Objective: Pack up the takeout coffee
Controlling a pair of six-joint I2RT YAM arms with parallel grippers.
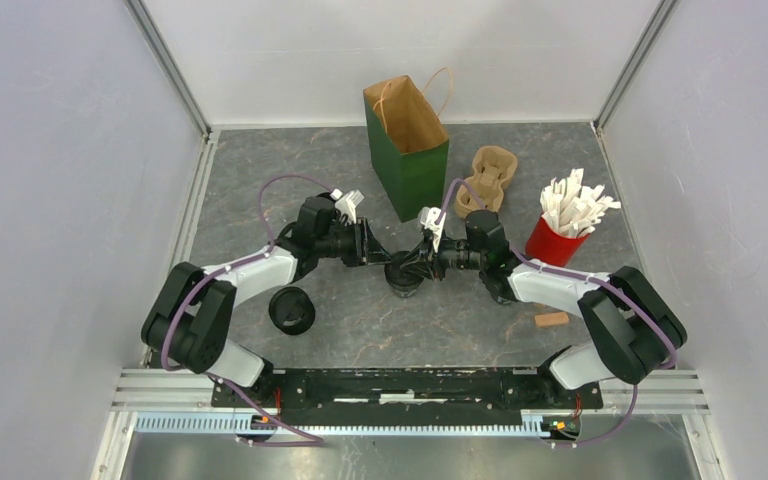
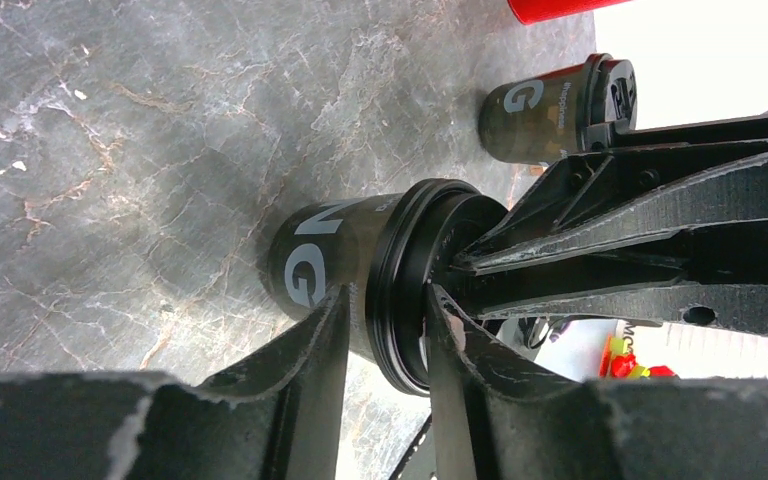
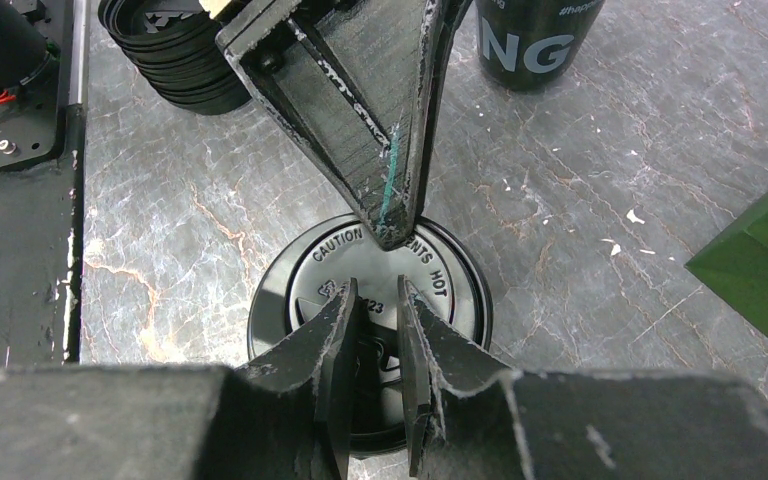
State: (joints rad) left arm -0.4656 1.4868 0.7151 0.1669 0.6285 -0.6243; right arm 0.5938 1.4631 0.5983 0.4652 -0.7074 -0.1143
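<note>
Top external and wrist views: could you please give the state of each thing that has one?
Green bag: upright, open.
Cup carrier: empty.
Centre cup: upright, lidded.
Second cup: upright, lidded.
Lids: stacked.
Red cup: holds white packets.
Left claw: at centre cup, grip unclear.
Right claw: at centre cup, grip unclear.

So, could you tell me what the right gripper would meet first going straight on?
The right gripper would likely meet the round black plastic lid of the small black cup; they may already touch.

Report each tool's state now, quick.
Left tool: part open, closing at the rim of the cup lid.
Right tool: fingers barely apart, tips over that lid; grip cannot be told.
</note>
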